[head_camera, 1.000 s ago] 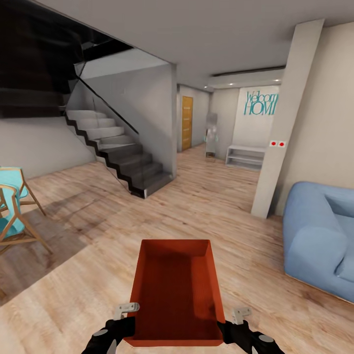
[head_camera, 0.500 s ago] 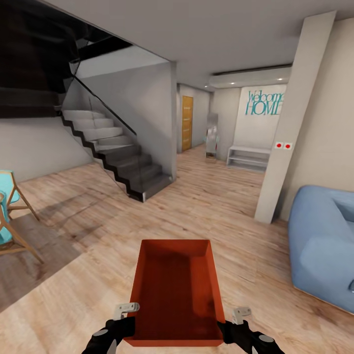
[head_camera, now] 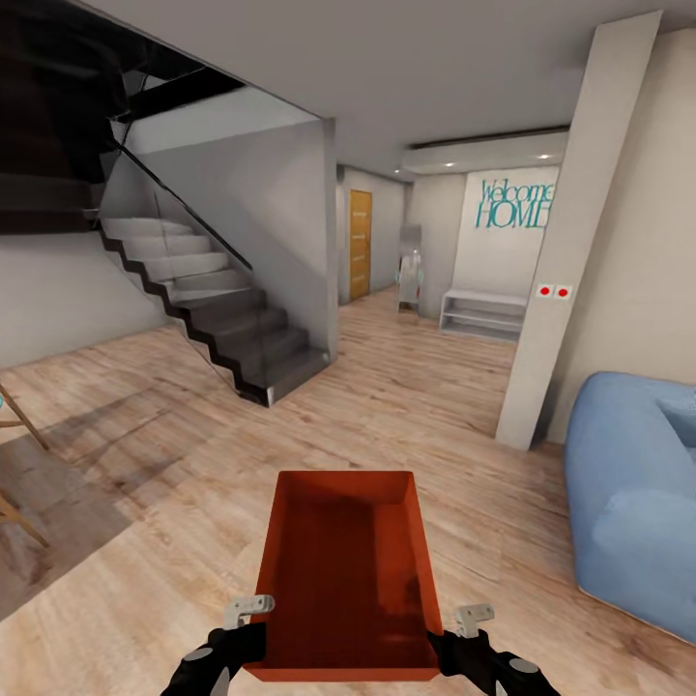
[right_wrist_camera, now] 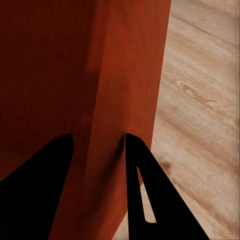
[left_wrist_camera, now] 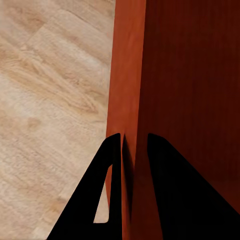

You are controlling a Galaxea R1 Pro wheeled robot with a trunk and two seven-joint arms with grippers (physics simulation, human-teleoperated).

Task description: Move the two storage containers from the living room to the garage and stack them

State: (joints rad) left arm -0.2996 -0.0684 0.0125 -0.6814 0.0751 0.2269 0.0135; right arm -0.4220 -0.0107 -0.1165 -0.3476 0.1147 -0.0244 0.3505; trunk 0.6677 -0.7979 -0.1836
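Observation:
I hold one orange-red storage container [head_camera: 346, 570] out in front of me, open side up and empty, above the living room's wood plank flooring. My left gripper [head_camera: 253, 646] is shut on its left wall near the near corner. In the left wrist view the black fingers [left_wrist_camera: 165, 200] straddle that wall [left_wrist_camera: 129, 75]. My right gripper [head_camera: 443, 650] is shut on the right wall. The right wrist view has the fingers [right_wrist_camera: 37, 192] on either side of the wall [right_wrist_camera: 127, 70].
A dark staircase [head_camera: 217, 324] with a glass side rises at the left. A hallway ahead leads to an orange-brown door [head_camera: 360, 244] and a white shelf [head_camera: 483, 314]. A pale pillar [head_camera: 570, 251] and a blue sofa [head_camera: 633, 493] stand at the right. A wooden chair leg [head_camera: 14, 425] shows at the far left.
The whole view has shifted: the chairs at the left have slid nearly out of the picture and the staircase has shifted left. Both grippers and the container keep the same place in the picture.

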